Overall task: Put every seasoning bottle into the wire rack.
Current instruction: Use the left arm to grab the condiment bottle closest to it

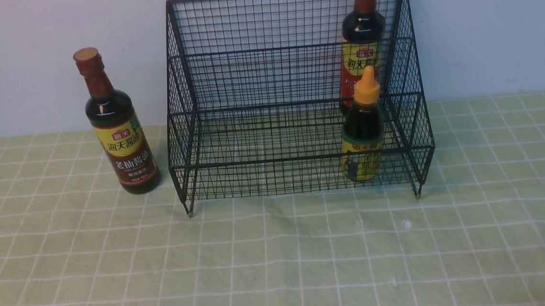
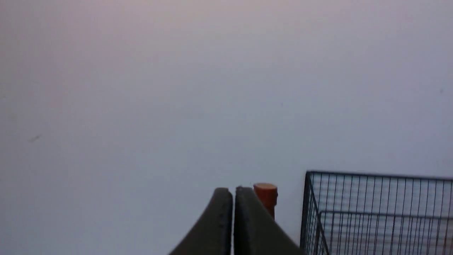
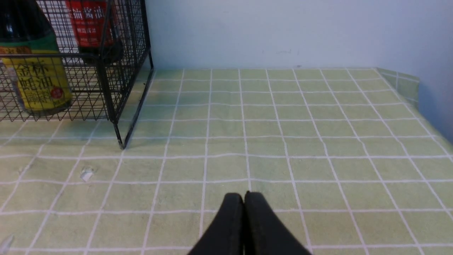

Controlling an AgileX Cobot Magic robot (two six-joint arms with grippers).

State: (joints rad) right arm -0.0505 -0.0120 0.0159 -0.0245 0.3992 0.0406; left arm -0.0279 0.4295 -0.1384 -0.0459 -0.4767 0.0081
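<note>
One bottle outstanding: brown-band bottle, upright on the cloth at frame left, just beside the rack and outside it.
Left gripper: jaws pressed together, empty; the bottle's cap shows just beyond the tips.
Wire rack: frame centre.
Stowed, rack right: red-band bottle at the back of the floor; short orange-cap bottle at the front.
Right gripper: closed, empty, over cloth.
Step (judged): pick of the last bottle, just begun.
Next move: left jaws must open, then close on the bottle.

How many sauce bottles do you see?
3. The brown-label bottle stands on the tablecloth left of the wire rack. The red-label bottle stands at the back of the rack's floor, right side. The orange-capped bottle stands on the same floor before it.
</note>
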